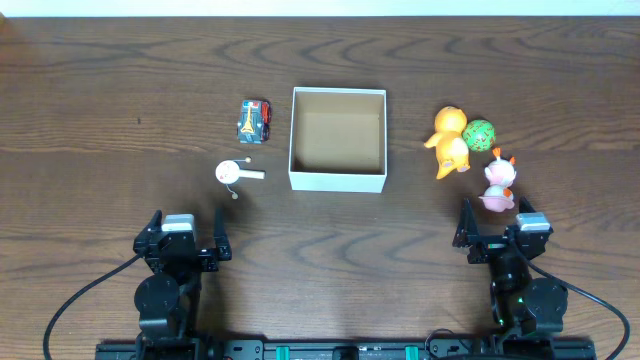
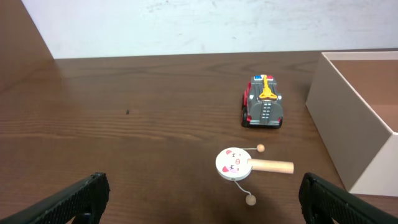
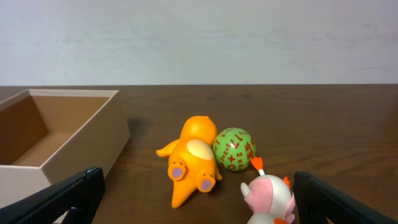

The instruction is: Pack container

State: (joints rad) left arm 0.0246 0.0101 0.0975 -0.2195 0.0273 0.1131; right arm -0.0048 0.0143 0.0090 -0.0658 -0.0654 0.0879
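Note:
The container (image 1: 337, 181), a square lidless box with white walls and a brown inside, sits at the table's middle and holds nothing; it also shows in the left wrist view (image 2: 364, 140) and the right wrist view (image 3: 93, 146). Left of it lie a dark toy car (image 1: 255, 121) (image 2: 263, 102) and a small white drum toy with a wooden handle (image 1: 236, 173) (image 2: 245, 164). Right of it lie an orange plush (image 1: 449, 141) (image 3: 193, 160), a green ball (image 1: 479, 134) (image 3: 234, 149) and a pink and white figure (image 1: 498, 184) (image 3: 269, 199). My left gripper (image 1: 186, 240) (image 2: 199, 202) and right gripper (image 1: 497, 232) (image 3: 196, 199) are open and empty, near the front edge.
The dark wooden table (image 1: 120, 150) runs wide on both sides. A pale wall (image 3: 199, 37) stands behind the far edge. Black cables (image 1: 70, 310) trail from the arm bases at the front.

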